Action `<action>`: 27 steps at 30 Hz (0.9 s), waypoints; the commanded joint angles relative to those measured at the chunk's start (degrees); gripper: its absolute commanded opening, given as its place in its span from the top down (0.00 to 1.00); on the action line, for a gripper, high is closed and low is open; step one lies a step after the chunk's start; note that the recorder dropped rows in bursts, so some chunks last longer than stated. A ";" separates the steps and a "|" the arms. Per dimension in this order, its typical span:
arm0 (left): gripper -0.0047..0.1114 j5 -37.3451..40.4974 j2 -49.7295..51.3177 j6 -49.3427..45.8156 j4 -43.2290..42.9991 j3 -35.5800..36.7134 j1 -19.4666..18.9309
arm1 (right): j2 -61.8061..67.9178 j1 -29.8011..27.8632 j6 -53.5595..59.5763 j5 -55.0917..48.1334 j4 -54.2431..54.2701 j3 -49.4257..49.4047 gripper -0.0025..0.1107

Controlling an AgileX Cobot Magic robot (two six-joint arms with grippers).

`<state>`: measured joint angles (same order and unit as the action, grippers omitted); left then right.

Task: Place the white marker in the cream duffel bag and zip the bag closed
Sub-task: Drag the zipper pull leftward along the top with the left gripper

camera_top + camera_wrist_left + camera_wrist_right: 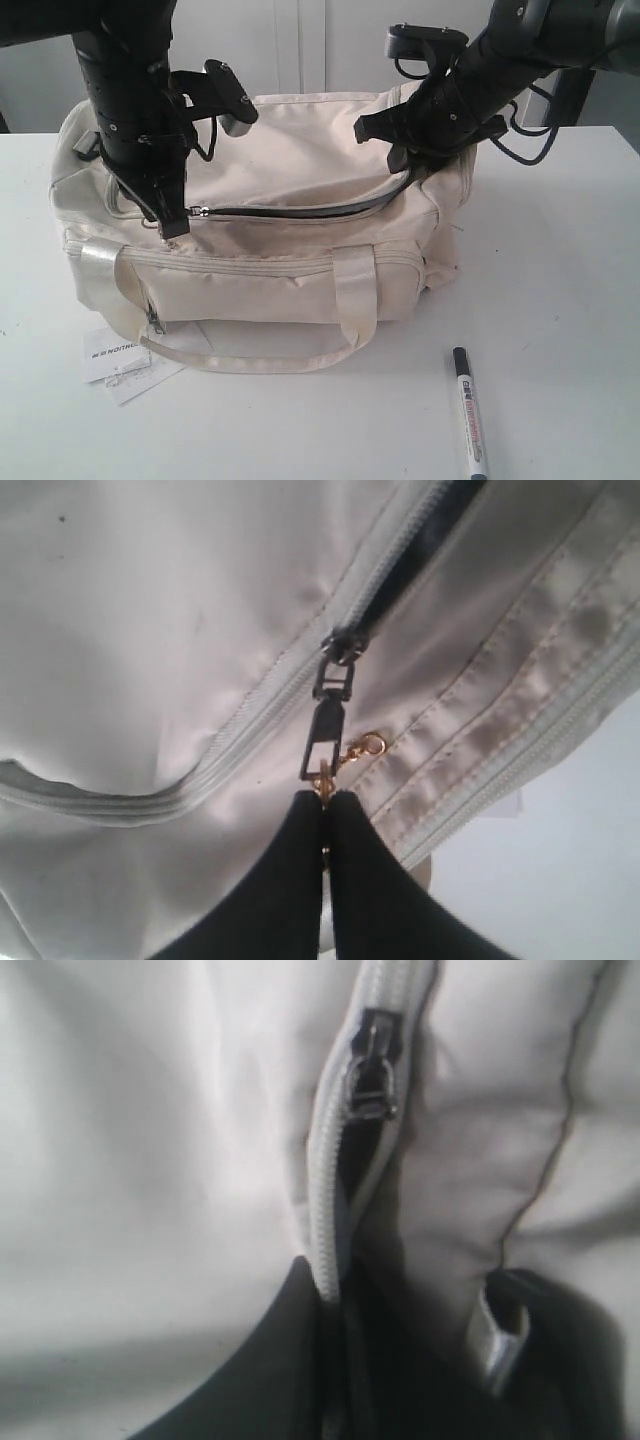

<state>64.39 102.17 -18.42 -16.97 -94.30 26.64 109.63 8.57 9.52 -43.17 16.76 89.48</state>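
I've got the left gripper [323, 802] pinched shut on the zipper pull [325, 742], the right gripper [335, 1295] shut on the cream duffel bag [290, 150] at its open zip edge, and the white marker [470, 412] lying on the table [560, 300] front-right of the bag, cap toward it, nearer my right arm.

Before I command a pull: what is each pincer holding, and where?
Left pincer pinches the tip of the zipper pull tab on the cream duffel bag. Right pincer pinches the bag's zipper tape by the opening.
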 commanded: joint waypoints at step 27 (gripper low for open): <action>0.96 5.57 -4.12 -1.08 0.34 3.89 -9.43 | -0.87 -0.60 0.84 1.03 -3.73 0.05 0.98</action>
<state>64.39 99.26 -19.34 -16.09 -91.01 18.66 109.41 8.57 9.52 -43.04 15.78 89.48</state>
